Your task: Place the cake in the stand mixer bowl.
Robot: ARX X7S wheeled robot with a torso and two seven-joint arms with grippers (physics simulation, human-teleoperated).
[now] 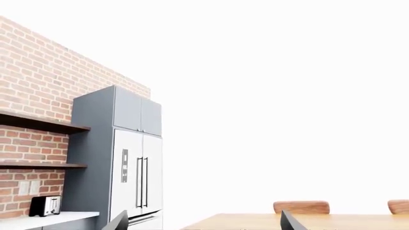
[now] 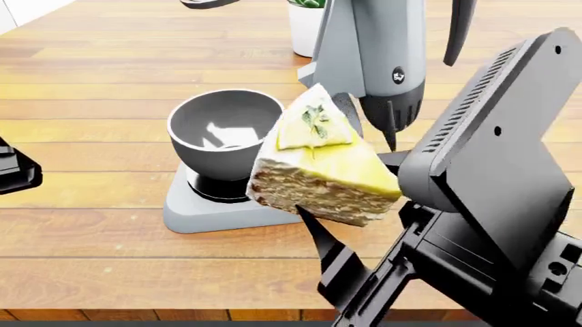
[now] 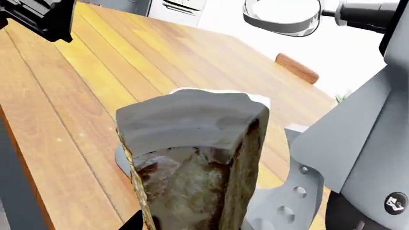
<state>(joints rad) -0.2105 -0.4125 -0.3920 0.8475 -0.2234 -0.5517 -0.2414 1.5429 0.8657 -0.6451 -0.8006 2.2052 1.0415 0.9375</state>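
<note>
Right gripper [image 2: 314, 204] clamped on the cake [image 2: 323, 167] — held aloft just beside the stand mixer bowl [image 2: 223, 129], clear of its rim for lowering | left gripper: jaw state unclear

No words, numbers or brand names can be read in any view. The only sign is a small round white emblem [image 2: 397, 75] on the grey head of the stand mixer [image 2: 377, 48] in the head view; the right wrist view shows the same kind of emblem [image 3: 396, 202] on the mixer body, too small to make out.
</note>
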